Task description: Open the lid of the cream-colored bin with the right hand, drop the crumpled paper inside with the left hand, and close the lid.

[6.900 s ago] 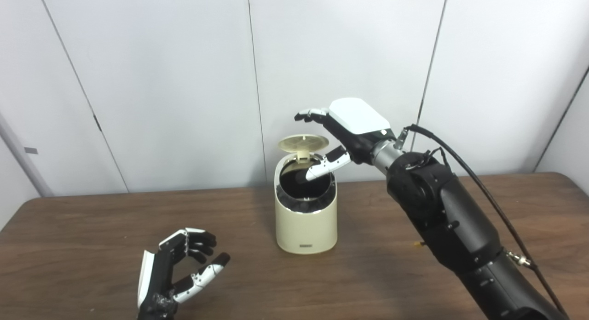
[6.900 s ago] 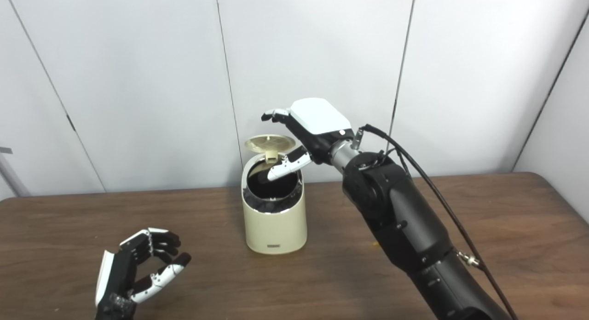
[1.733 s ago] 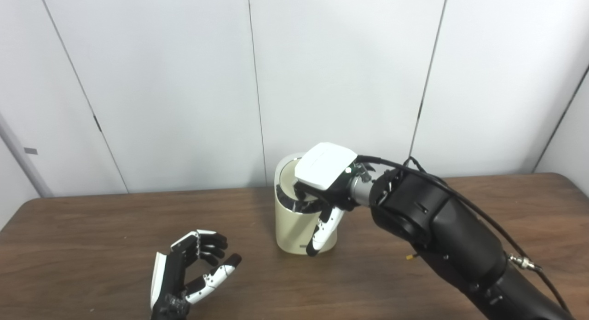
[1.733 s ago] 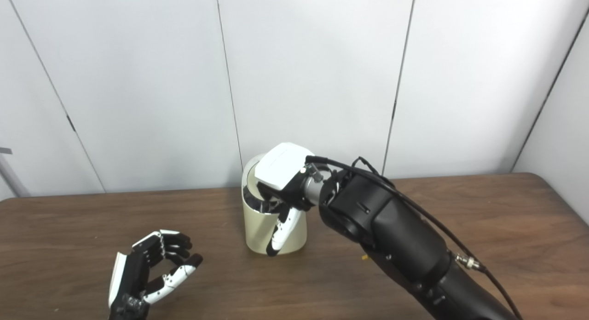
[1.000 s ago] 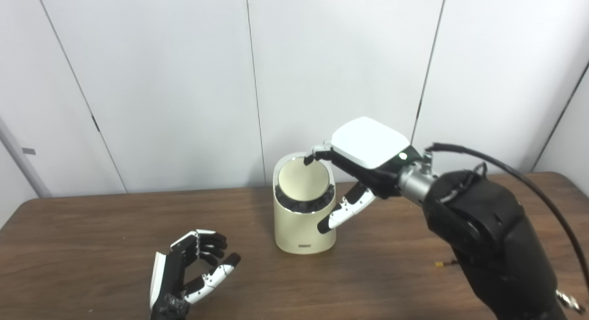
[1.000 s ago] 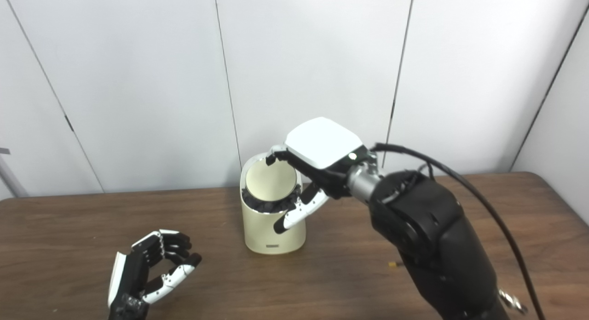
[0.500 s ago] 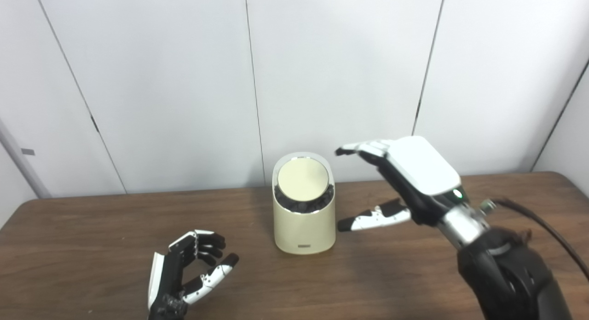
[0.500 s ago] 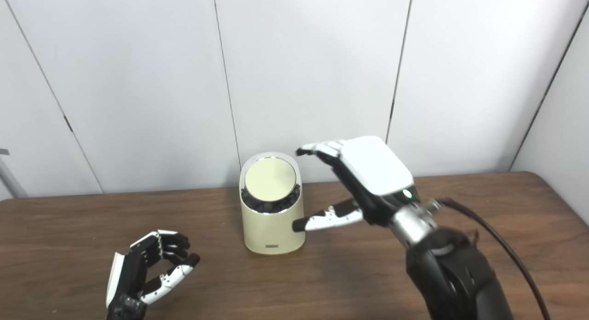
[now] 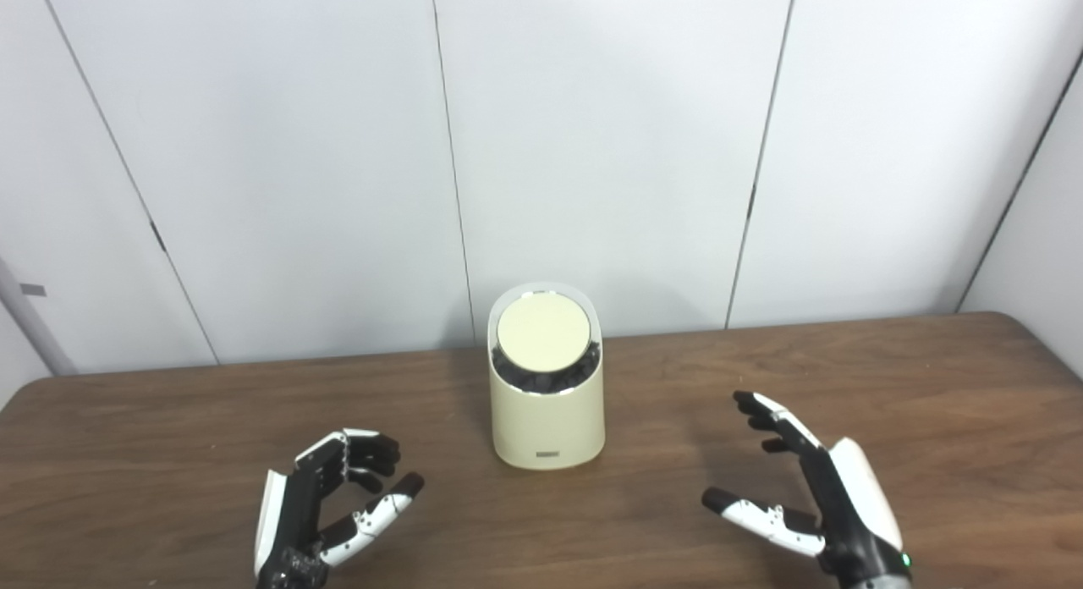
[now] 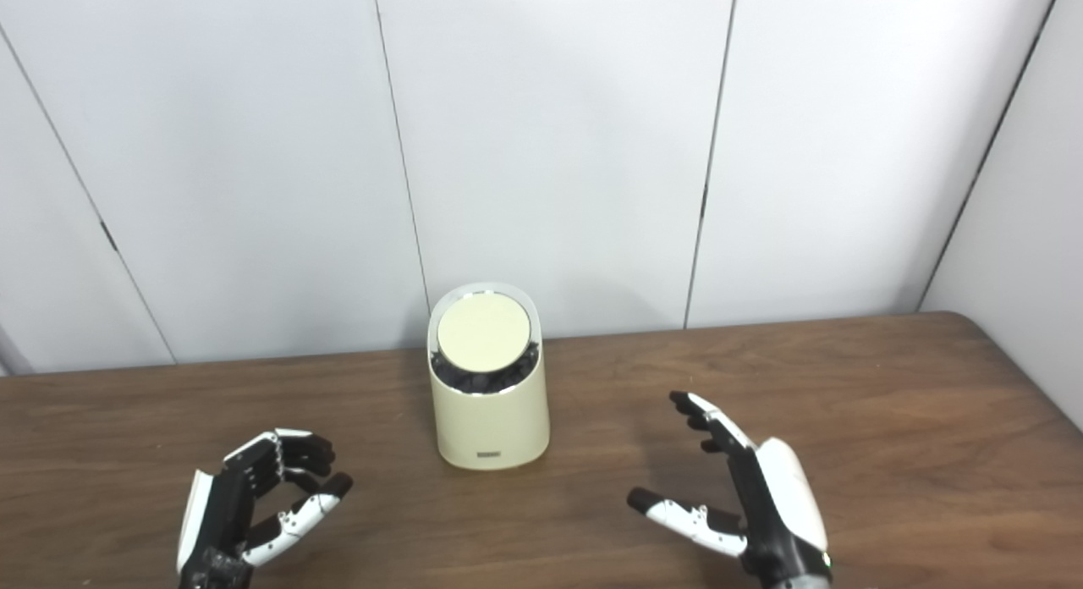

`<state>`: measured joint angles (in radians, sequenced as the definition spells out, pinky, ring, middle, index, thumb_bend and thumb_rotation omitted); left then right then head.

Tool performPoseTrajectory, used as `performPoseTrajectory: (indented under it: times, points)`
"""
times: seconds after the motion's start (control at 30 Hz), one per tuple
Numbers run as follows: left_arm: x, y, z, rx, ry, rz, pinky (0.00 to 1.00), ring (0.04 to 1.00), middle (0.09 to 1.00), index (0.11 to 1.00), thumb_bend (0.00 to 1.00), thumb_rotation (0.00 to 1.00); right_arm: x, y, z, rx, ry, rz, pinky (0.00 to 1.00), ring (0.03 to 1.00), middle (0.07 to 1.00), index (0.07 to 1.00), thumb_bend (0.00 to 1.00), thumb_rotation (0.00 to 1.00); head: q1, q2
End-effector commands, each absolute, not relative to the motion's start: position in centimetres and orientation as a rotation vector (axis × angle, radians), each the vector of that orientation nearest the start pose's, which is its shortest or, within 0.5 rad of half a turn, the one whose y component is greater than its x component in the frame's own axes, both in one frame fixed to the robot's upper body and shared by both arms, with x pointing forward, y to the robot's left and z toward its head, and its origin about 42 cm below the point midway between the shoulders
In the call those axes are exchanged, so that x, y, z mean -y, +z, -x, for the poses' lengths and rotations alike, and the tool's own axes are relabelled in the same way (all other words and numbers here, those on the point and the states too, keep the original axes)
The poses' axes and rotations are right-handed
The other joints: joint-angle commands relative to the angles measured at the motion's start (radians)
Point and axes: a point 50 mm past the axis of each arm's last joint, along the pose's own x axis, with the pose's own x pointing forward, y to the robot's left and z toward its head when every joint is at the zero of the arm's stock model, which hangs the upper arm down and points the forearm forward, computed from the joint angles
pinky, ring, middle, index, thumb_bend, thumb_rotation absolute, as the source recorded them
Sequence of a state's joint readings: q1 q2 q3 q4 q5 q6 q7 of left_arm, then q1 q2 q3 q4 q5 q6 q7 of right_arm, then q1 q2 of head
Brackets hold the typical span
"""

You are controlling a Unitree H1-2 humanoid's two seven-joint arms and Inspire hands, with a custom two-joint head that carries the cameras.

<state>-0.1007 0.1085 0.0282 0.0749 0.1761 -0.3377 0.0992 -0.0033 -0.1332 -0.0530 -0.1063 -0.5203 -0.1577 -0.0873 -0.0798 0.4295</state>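
Wooden table (image 9: 169, 420): lidded bin (image 9: 546, 403), label unreadable; both hands' fingers apart, empty.

You see a dark brown wooden surface (image 9: 169, 420) filling the lower frame; behind it, pale wall panels (image 9: 609, 132) with thin dark seams fill the upper frame.

I see a cream-coloured bin (image 9: 547, 420) with a paler cream round lid (image 9: 544, 334), ringed below by a dark band edged in shiny silver. My table (image 9: 169, 420) is dark brown with a streaky wood grain. Both my left hand (image 9: 326, 509) and right hand (image 9: 812, 487) are black with white plates and black fingertips. The wall (image 9: 609, 149) behind is plain pale grey-white, crossed by thin dark seams.
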Motion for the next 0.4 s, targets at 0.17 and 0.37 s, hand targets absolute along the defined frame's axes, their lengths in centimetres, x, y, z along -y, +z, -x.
performPoseTrajectory:
  times: [0.17, 0.37]
  points:
    - [-25.8, 13.0, -30.8, 0.407, 0.055, -0.293, 0.43, 0.530, 0.559, 0.547, 0.72, 0.24, 25.3, 13.3, -28.2, 0.419, -0.122, 0.521, 0.69, 0.801, 0.834, 0.845, 0.71, 0.68, 0.004, -0.006]
    - [-25.8, 12.6, -30.8, 0.407, 0.046, -0.293, 0.43, 0.534, 0.563, 0.552, 0.72, 0.24, 25.3, 12.3, -28.2, 0.421, -0.142, 0.468, 0.71, 0.815, 0.839, 0.838, 0.67, 0.66, 0.016, -0.019]
